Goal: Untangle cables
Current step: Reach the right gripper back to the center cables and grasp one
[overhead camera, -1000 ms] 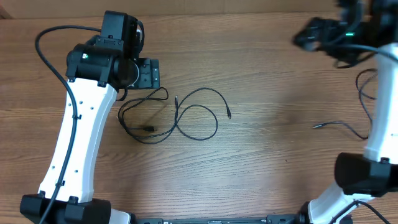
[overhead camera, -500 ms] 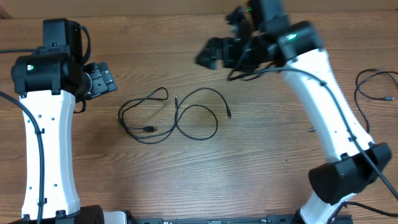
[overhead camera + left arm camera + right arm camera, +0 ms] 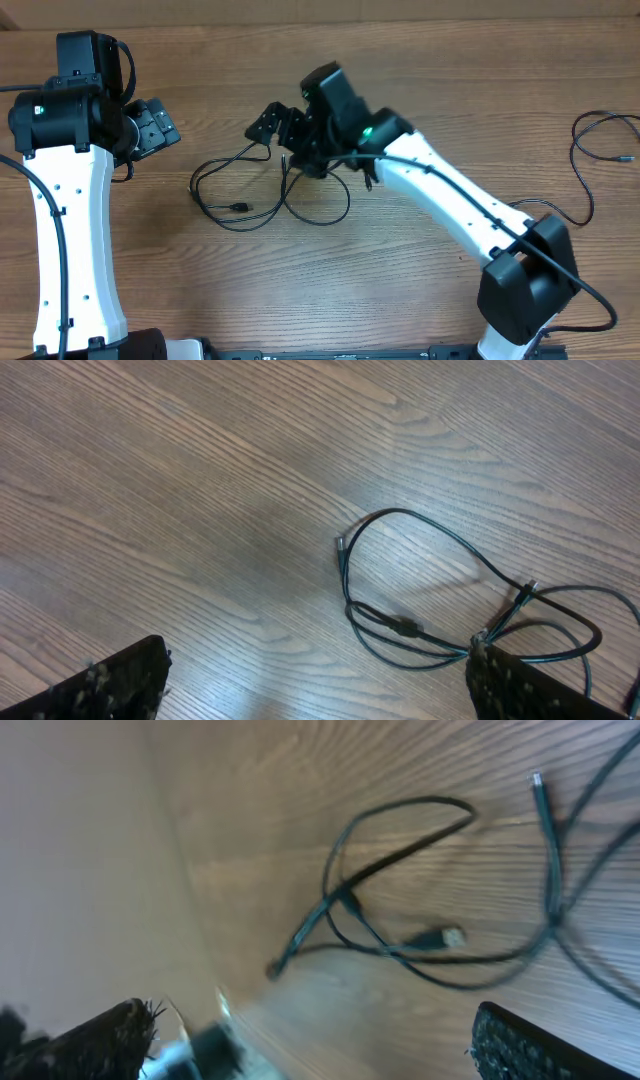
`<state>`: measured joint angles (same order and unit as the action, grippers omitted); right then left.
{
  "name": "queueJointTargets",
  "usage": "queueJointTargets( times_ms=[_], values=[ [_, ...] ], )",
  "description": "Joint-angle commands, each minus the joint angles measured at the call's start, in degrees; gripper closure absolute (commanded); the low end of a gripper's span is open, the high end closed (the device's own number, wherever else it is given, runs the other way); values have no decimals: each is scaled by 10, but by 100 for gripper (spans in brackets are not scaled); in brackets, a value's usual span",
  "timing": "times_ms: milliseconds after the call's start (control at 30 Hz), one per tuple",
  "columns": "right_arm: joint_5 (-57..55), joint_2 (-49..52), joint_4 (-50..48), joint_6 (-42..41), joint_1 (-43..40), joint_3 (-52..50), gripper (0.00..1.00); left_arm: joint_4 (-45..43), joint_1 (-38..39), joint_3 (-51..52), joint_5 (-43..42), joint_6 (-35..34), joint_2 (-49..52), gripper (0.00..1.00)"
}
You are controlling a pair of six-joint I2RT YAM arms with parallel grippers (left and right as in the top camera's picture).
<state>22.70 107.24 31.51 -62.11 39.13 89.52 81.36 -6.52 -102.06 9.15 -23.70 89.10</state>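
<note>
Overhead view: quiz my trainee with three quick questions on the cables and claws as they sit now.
1. True or false: the left claw is gripping the tangled cables.
2. The right claw is: A) at the table's far right, B) over the tangle's upper part, C) shut on a plug.
3. Fill in: a separate cable lies near the picture's ___ edge.
Key: 1 false; 2 B; 3 right.

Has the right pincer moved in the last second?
Yes. The right pincer swept left from the far right corner and now hangs over the top edge of the tangled cables, which have not shifted.
</note>
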Motion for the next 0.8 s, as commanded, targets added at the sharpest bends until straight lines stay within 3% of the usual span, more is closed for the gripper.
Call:
queueJointTargets(
  times_ms=[0, 300, 400, 533, 600, 633, 667, 700, 767],
  values=[
    [-81, -1, -36, -93, 21, -24, 0, -1, -3, -10, -11, -7, -9, 5],
    [-117, 58, -128, -136, 43, -38, 0, 1, -3, -10, -13, -7, -9, 6],
    [-106, 82, -167, -135, 43, -38, 6, 5, -3, -10, -13, -7, -9, 6],
    [-116, 89, -183, -122, 41, -38, 34, 7, -3, -10, -13, -7, -9, 6],
    [-117, 89, -189, -91, 36, -37, 57, 7, -3, -10, -13, -7, -9, 5],
    [-108, 89, -190, -62, 29, -36, 76, 6, -3, -10, -13, -7, -9, 6],
    [-98, 88, -188, -46, 24, -36, 84, 6, -2, -10, -13, -7, -9, 6],
    [-82, 87, -184, -24, 16, -36, 92, 6, -2, -10, -13, -7, -9, 6],
    [-44, 74, -157, 34, -13, -35, 96, 7, -2, -10, -13, -7, -9, 6]
  ],
)
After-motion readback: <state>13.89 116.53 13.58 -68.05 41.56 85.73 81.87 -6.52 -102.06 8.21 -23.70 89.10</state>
